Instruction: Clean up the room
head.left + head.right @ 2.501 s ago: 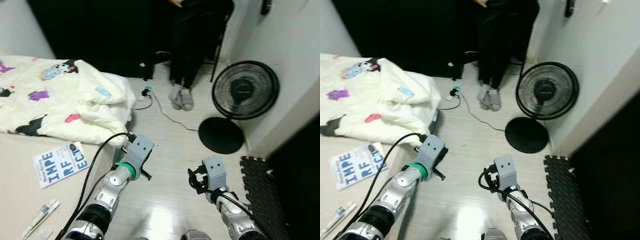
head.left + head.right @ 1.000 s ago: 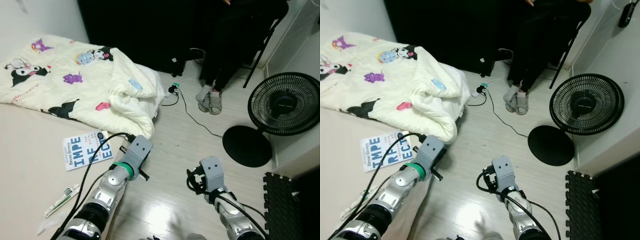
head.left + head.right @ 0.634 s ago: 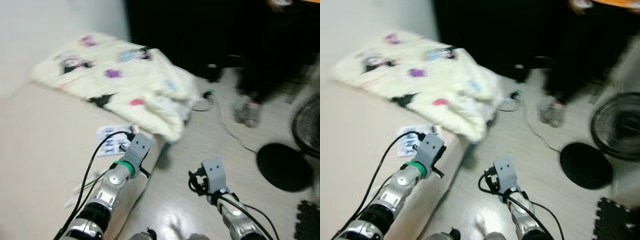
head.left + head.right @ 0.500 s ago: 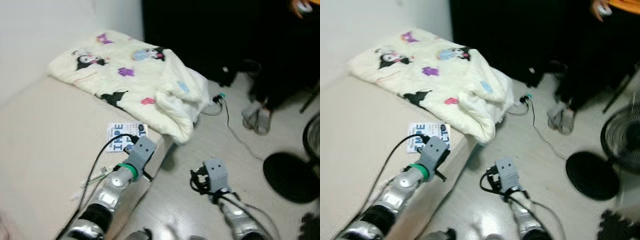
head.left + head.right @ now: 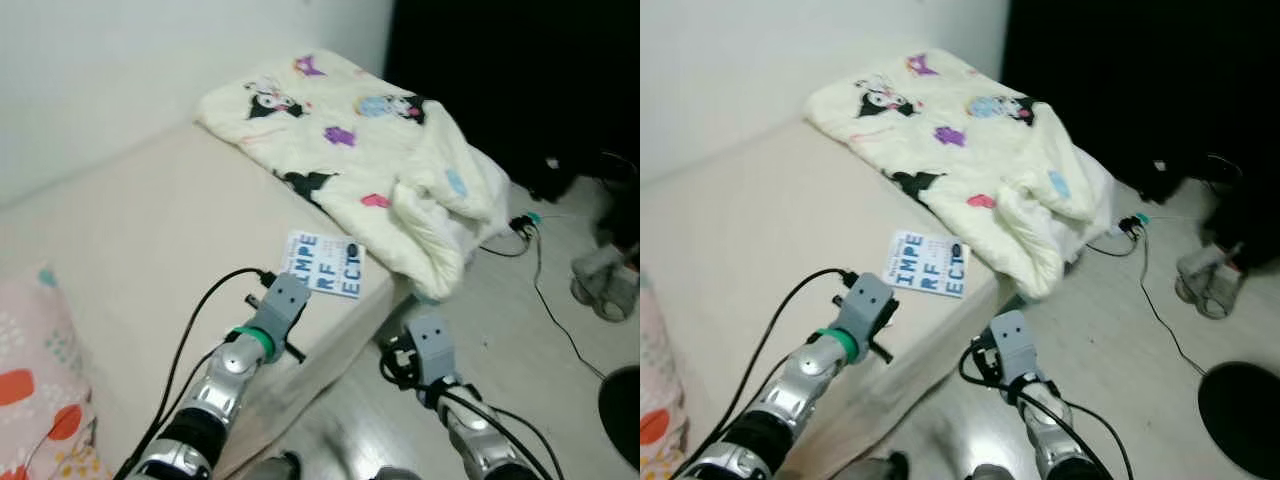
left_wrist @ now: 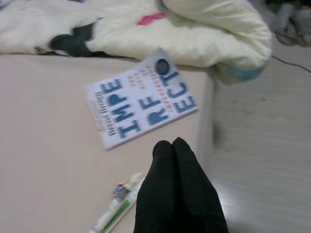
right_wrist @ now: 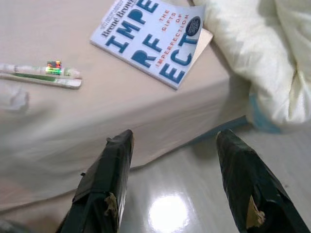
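Book [image 7: 154,38] reading "IMPERFECT" on bed [image 5: 130,260], left fingers [image 6: 176,194] clenched, right fingers [image 7: 114,179] parted.

A white-and-blue paperback book [image 5: 322,264] was laid on the beige bed [image 5: 150,250] near its floor-side edge. Behind it, a cream cartoon-printed quilt [image 5: 370,170] was heaped, spilling over that edge. A white-and-green tube [image 7: 41,75] was placed on the bed near the book. A pink patterned pillow [image 5: 35,390] was set at the left.

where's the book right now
The book lies flat on the bed near its floor-side edge, just beside the crumpled duvet, ahead of the left gripper.
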Controlling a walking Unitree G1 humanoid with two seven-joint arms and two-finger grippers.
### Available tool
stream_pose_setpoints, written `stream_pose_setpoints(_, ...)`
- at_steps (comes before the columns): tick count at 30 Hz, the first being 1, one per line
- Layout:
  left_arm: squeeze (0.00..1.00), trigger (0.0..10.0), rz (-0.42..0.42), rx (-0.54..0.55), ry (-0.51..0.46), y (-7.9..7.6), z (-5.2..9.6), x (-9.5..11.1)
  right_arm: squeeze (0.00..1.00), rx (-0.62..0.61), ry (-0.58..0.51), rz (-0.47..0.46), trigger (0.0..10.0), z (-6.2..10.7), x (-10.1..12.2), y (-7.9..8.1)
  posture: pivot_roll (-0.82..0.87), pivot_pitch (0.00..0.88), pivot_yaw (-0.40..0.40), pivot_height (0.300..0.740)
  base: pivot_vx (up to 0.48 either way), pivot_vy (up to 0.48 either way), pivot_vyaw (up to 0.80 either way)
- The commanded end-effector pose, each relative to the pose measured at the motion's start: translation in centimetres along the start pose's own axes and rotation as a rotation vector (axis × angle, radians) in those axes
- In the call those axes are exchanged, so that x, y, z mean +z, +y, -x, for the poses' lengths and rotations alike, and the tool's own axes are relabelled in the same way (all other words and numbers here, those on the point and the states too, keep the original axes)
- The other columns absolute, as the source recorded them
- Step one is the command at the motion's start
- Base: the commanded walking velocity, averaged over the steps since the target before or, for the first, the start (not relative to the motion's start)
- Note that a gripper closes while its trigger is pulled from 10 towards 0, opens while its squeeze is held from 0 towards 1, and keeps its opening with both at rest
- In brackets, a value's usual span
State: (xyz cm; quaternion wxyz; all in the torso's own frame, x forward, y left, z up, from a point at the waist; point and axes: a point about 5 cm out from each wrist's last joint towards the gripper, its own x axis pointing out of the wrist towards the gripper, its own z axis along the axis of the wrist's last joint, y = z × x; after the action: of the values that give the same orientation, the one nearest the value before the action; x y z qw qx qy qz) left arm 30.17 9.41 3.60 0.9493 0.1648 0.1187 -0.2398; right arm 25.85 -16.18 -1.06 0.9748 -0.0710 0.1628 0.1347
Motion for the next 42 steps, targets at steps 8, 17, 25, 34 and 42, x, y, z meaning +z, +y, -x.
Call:
stream_pose_setpoints(8,0.0,10.0,-0.005,-0.004,0.025,-0.01,0.21,-0.61,0.0,0.003,0.023,-0.023,10.0,0.37,-0.79,0.49,-0.05,0.0,0.054,0.74,0.0,0.0,0.7)
stream_pose_setpoints(17,0.0,10.0,-0.007,-0.007,0.023,-0.01,0.21,-0.61,0.0,-0.013,0.001,-0.08,10.0,0.35,-0.63,0.43,-0.05,0.0,0.056,0.74,0.0,0.0,0.21)
stream_pose_setpoints(25,0.0,10.0,-0.003,-0.027,0.014,-0.3,0.16,-0.43,0.0,-0.014,0.004,-0.08,10.0,0.36,-0.67,0.38,-0.05,0.0,0.057,0.74,0.0,0.0,0.0)
stream_pose_setpoints(34,0.0,10.0,0.017,-0.012,0.012,-0.14,0.17,-0.42,0.0,-0.01,0.006,-0.079,10.0,0.35,-0.69,0.37,-0.05,0.0,0.056,0.74,0.0,0.0,0.0)
stream_pose_setpoints(42,0.0,10.0,0.023,-0.006,0.017,-0.07,0.15,-0.46,0.0,-0.008,0.007,-0.077,10.0,0.31,-0.65,0.34,-0.05,0.0,0.055,0.74,0.0,0.0,0.0)
